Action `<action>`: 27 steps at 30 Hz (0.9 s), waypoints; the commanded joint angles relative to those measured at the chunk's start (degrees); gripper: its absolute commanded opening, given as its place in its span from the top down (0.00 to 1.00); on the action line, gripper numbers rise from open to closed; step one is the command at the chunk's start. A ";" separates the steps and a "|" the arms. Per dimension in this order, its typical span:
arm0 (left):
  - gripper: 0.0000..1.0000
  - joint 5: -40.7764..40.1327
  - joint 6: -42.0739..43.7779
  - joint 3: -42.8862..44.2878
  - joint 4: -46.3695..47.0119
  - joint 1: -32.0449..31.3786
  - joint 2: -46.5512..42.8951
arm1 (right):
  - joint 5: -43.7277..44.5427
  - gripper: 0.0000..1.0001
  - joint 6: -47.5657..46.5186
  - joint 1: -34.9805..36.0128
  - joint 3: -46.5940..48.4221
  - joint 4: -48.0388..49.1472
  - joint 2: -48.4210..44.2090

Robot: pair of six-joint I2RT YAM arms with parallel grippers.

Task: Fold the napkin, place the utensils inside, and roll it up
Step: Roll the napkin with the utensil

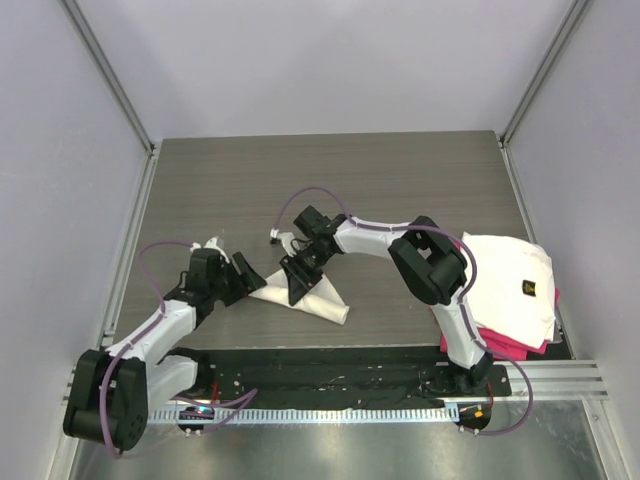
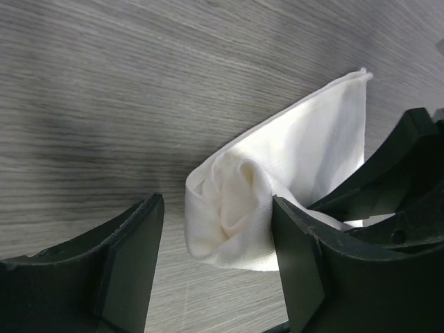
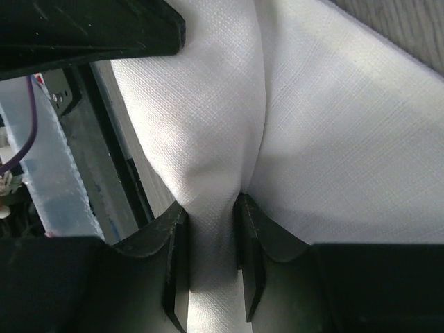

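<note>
- Pinching the thick roll of the napkin (image 3: 312,139) between the fingers of the right end effector (image 3: 210,215), low over the middle of the table (image 1: 400,180).
- Spread wide at the left end effector (image 2: 216,215), holding nothing, with the rolled end of the napkin lying between its fingers, very close to one of them.
- Could pull the roll loose by tugging with the right end effector while nothing holds the other end.
- Could squash or shove that soft end by closing the left end effector crooked.
- Could bump the two end effectors together, being so near each other over one cloth.
- No sight of the spoon; maybe hidden in the roll, cannot tell, so might slide out of a tipped roll.
- Well apart, at the right edge: a folded white cloth (image 1: 510,275) with a small dark mark, lying on a pink cloth (image 1: 500,345); not in the way.
- Standing in the way: only the right arm (image 1: 430,265), reaching across over the napkin.
</note>
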 commanded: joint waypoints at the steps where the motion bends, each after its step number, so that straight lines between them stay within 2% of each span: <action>1: 0.37 2.35 -1.60 -1.23 5.73 -0.01 1.84 | 0.22 0.78 1.14 0.02 0.87 -5.75 4.59; 3: 0.41 3.23 -2.21 -1.40 6.26 -0.01 2.80 | 0.31 0.79 1.32 -0.24 1.31 -5.66 5.56; 8: 0.63 4.29 -3.36 -2.02 9.69 -0.01 4.47 | 1.45 0.77 1.58 -0.86 2.81 -5.66 5.74; 9: 0.71 4.38 -3.45 -1.93 9.69 -0.01 4.82 | 2.06 0.74 1.58 -0.86 2.98 -5.66 4.96; 11: 0.80 4.64 -3.45 -1.49 9.43 -0.01 5.18 | 3.12 0.71 1.58 -0.86 3.16 -5.57 3.55; 12: 0.88 4.73 -3.36 -1.23 8.99 -0.01 5.18 | 3.73 0.66 1.58 -0.86 3.07 -5.57 1.80; 15: 0.99 4.73 -2.75 -0.09 7.23 -0.01 5.53 | 7.42 0.55 1.58 -0.69 2.20 -4.87 -3.90; 18: 1.00 5.61 -1.69 1.49 4.95 -0.01 6.84 | 12.51 0.46 1.41 0.10 -0.08 -2.51 -9.18; 19: 1.00 5.87 -1.08 2.28 3.90 -0.01 7.28 | 14.18 0.40 1.23 0.89 -0.87 -1.37 -12.77; 22: 1.00 6.31 -0.29 3.95 1.52 -0.01 9.57 | 23.13 0.32 -1.66 4.04 -4.65 4.16 -20.06; 23: 1.00 6.75 0.15 4.39 0.91 -0.01 10.70 | 29.16 0.30 -2.71 5.19 -5.97 5.66 -21.49; 27: 1.00 7.10 0.77 6.42 -2.17 -0.01 13.08 | 43.26 0.24 -7.19 12.05 -17.01 17.17 -28.09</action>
